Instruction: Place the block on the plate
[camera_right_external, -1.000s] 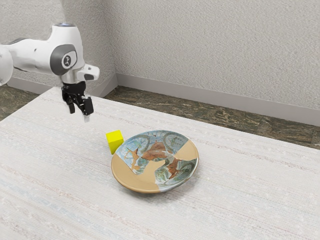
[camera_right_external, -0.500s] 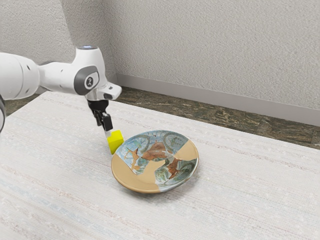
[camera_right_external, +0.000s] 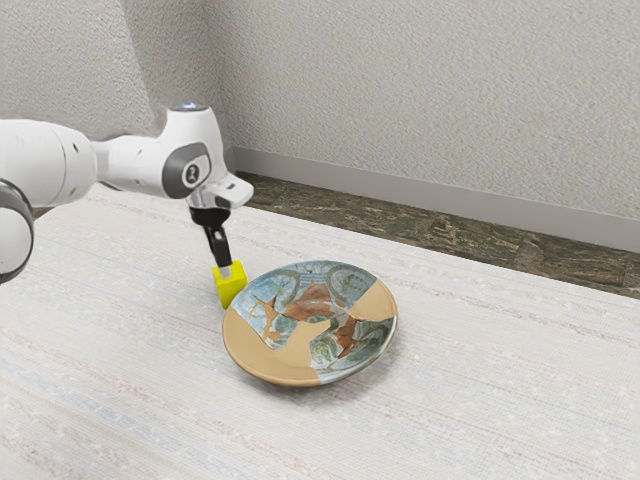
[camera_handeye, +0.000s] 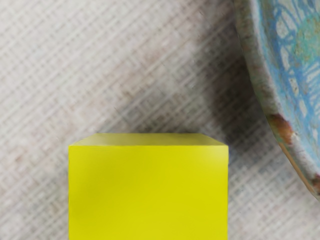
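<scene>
The gripper (camera_right_external: 227, 268) is down at the yellow block (camera_right_external: 231, 288), overlapping its upper part; whether it is open or shut on the block cannot be told. The block stands on the table, close beside the rim of the patterned plate (camera_right_external: 280, 366), on the exterior view's left of it. In the wrist view the block (camera_handeye: 148, 192) is large at the lower edge, squarely lined up with the hand. A curved stretch of the plate's rim (camera_handeye: 264, 95) is near it, with a strip of table between them.
The pale, striped table (camera_right_external: 480, 390) spreads around the plate and block. Beyond its far edge lie a dark floor (camera_right_external: 420, 225) and a textured wall (camera_right_external: 430, 100).
My hand has come down and toward the exterior view's right, from above the table to the block, turning on the way. The block and plate appear unmoved.
</scene>
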